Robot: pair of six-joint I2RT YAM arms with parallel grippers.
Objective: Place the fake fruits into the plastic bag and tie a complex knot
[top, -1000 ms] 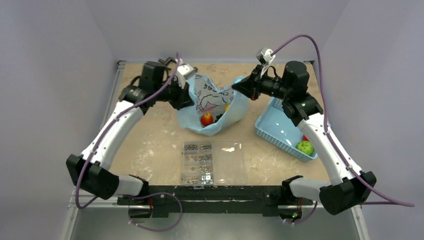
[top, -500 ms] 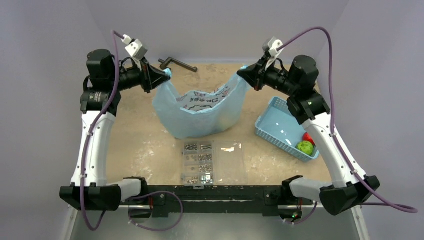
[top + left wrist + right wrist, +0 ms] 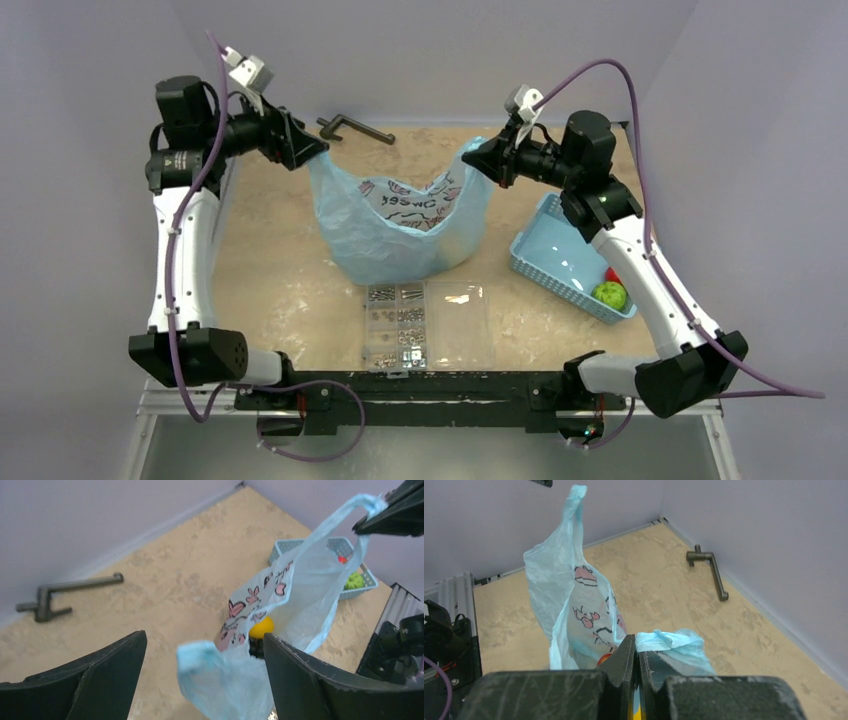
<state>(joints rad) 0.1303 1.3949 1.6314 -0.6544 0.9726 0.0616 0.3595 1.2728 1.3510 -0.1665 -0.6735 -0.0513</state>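
The light-blue plastic bag (image 3: 400,225) with its cartoon print hangs mid-table, bottom resting on the surface. My right gripper (image 3: 472,160) is shut on the bag's right handle (image 3: 664,639), which bunches out beside the closed fingers (image 3: 637,642). My left gripper (image 3: 318,150) is open; the left handle (image 3: 200,655) floats loose and blurred between its wide jaws, touching neither. Inside the bag I see the yellow lemon (image 3: 261,626), a dark grape bunch (image 3: 256,647) and a bit of red fruit (image 3: 605,659). No knot is in view; the handles stand apart.
A blue slotted basket (image 3: 560,250) at the right holds a green fruit (image 3: 609,294) and a red one (image 3: 612,274). A clear compartment box of screws (image 3: 425,325) lies in front of the bag. A dark metal crank (image 3: 355,128) lies at the back wall.
The left arm raised and spread the bag by its left handle while the right one held the other. Then the left gripper opened and let the left handle go; the bag's left side is still up.
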